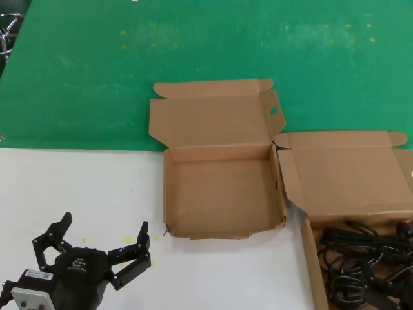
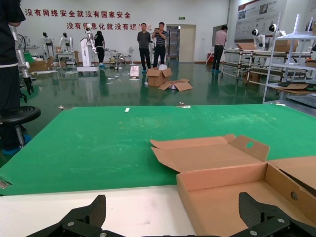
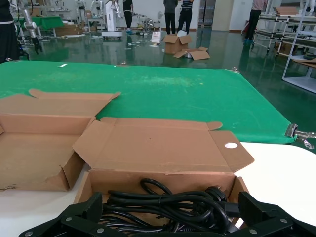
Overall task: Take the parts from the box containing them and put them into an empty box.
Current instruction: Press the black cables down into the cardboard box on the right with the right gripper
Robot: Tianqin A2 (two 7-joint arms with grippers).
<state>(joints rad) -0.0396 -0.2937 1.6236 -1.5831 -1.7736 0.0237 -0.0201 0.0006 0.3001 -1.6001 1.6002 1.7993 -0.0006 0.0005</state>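
Observation:
The parts, black power cords (image 1: 361, 265), lie bundled in the box containing them (image 1: 308, 258) at the table's front right, lid folded back. In the right wrist view my right gripper (image 3: 170, 210) hangs open just over the cords (image 3: 168, 200), one finger at each side of the bundle, holding nothing. The empty box (image 1: 222, 194) stands mid-table with its lid open; an oval hole shows in the lid's side flap (image 1: 274, 111). My left gripper (image 1: 103, 223) waits open over the white tabletop, to the left of the empty box (image 2: 232, 197).
Green mat (image 1: 97, 77) covers the far half of the table, white surface (image 1: 77, 187) the near half. A metal clamp (image 3: 296, 132) sits at the mat's right edge. People, racks and cartons stand far off on the hall floor.

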